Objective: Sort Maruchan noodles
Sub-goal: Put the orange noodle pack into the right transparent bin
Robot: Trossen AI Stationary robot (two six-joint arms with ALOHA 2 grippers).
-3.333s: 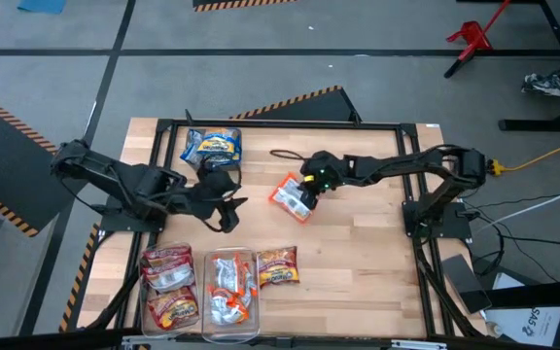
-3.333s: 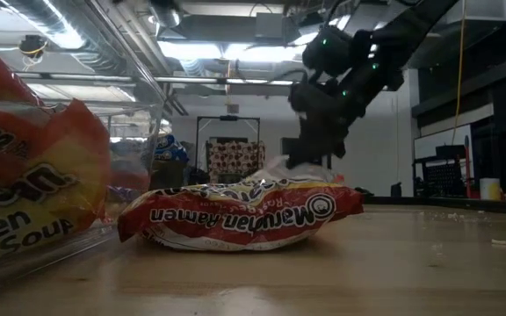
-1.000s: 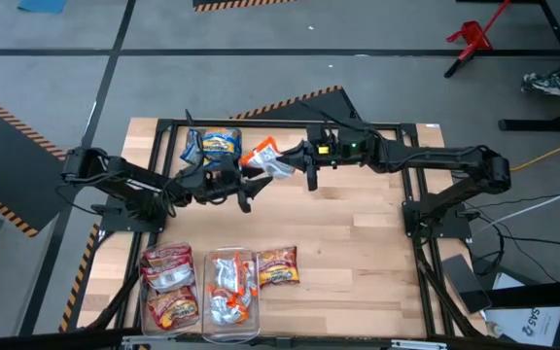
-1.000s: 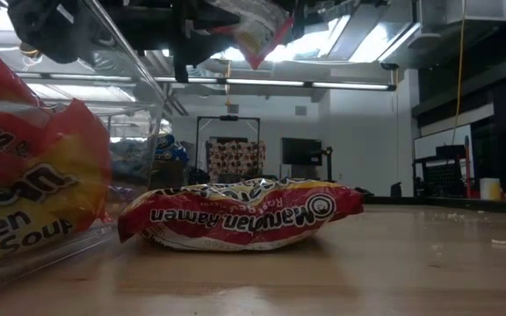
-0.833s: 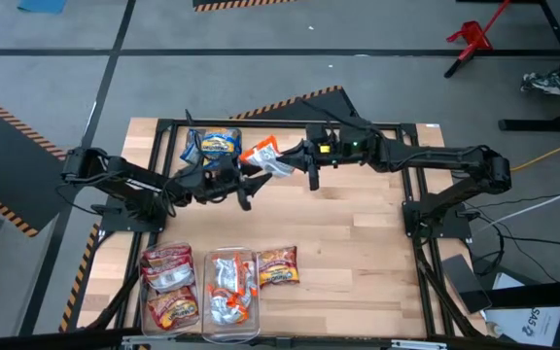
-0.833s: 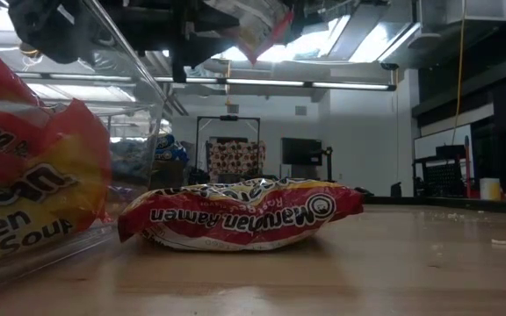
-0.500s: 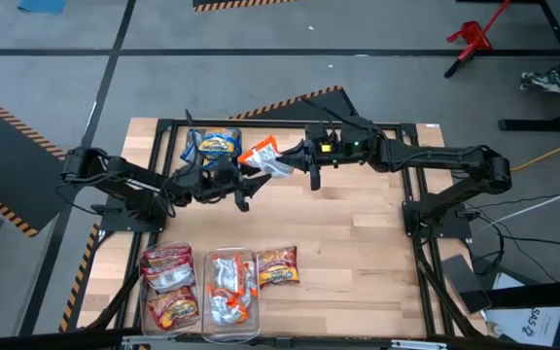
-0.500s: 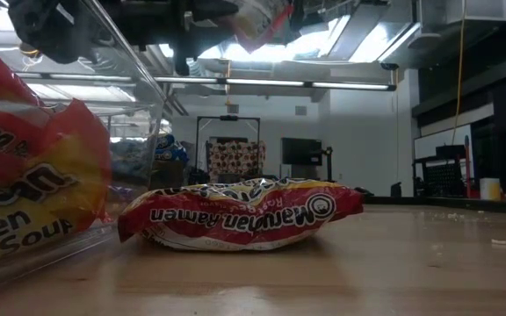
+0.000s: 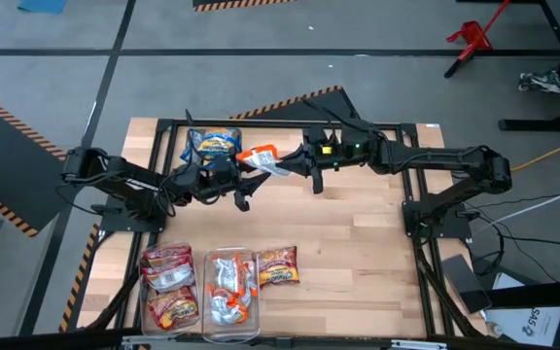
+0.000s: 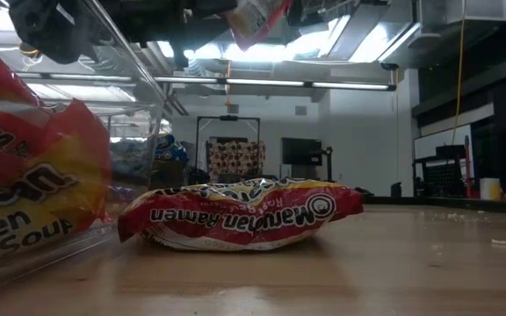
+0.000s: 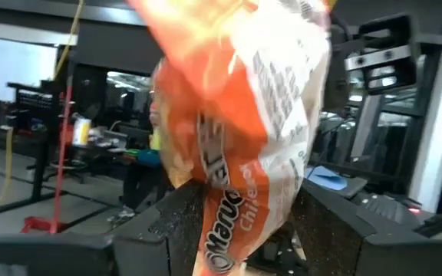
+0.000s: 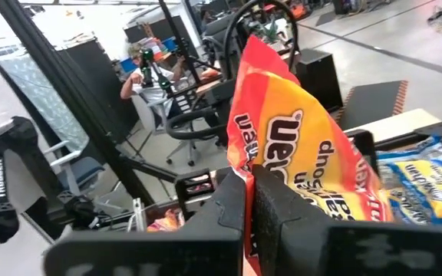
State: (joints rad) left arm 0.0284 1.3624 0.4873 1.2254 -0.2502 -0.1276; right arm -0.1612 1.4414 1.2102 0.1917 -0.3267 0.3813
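An orange-and-white noodle packet [image 9: 261, 157] hangs in the air over the far part of the table, between my two grippers. My right gripper [image 9: 295, 163] is shut on it. My left gripper [image 9: 246, 185] is open, with its fingers standing on either side of the packet's free end [image 11: 240, 230]. The low view shows only the packet's lower corner [image 10: 257, 17] at the top of the picture. Blue packets [image 9: 212, 146] lie at the far left. A red packet [image 9: 277, 264] lies flat on the table at the near side. My right gripper pinches the packet's edge [image 12: 245, 165] between its two shut fingers [image 12: 271, 207]. The fingers come level from the table's right side. The packet is lifted clear of the table and sticks out beyond the fingers toward my left gripper. Whether my left gripper touches the packet, I cannot tell.
Two clear bins stand at the near left, one [image 9: 171, 287] with red packets, one [image 9: 231, 292] with orange-and-white packets. In the low view a bin wall [image 10: 104, 132] fills the left. A black frame [image 9: 280, 124] rims the table.
Both grippers have moved, my right one well upward, and turned a lot at the wrist. My left gripper has turned far and now points slightly above level. The packet has turned a lot with them and has been lifted into the air between the two grippers.
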